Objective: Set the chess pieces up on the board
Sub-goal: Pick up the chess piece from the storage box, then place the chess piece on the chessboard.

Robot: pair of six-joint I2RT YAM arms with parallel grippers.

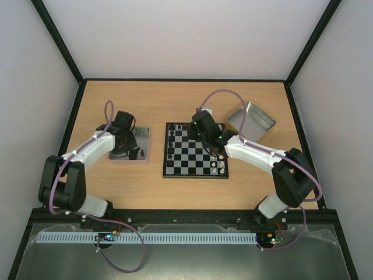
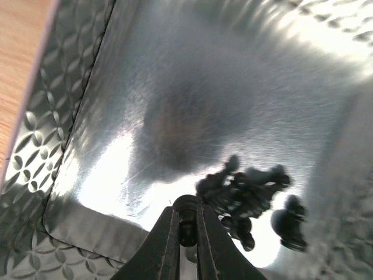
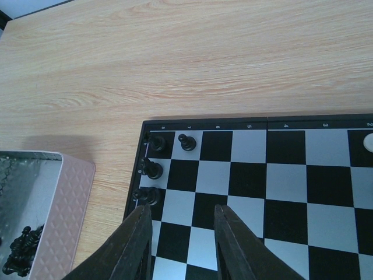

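Left claw (image 2: 187,233) closed on one black piece (image 2: 186,214) in the tray (image 2: 76,192); spare pieces (image 2: 245,189) heaped at its 2 o'clock. Board (image 1: 192,160) lies at 3 o'clock from the tray, under the open, empty right claw (image 3: 180,233).

Light wood-grain desk (image 1: 175,99) in full view, shiny metal tray (image 1: 144,137) lying flat on the left, diamond-embossed rim catching the glare, second metal tray (image 1: 259,119) lying angled far right, pale pieces (image 1: 219,169) bunched right of centre, white walls around.

White walls (image 1: 175,35), wood table (image 1: 175,99), blk frame (image 1: 60,39).
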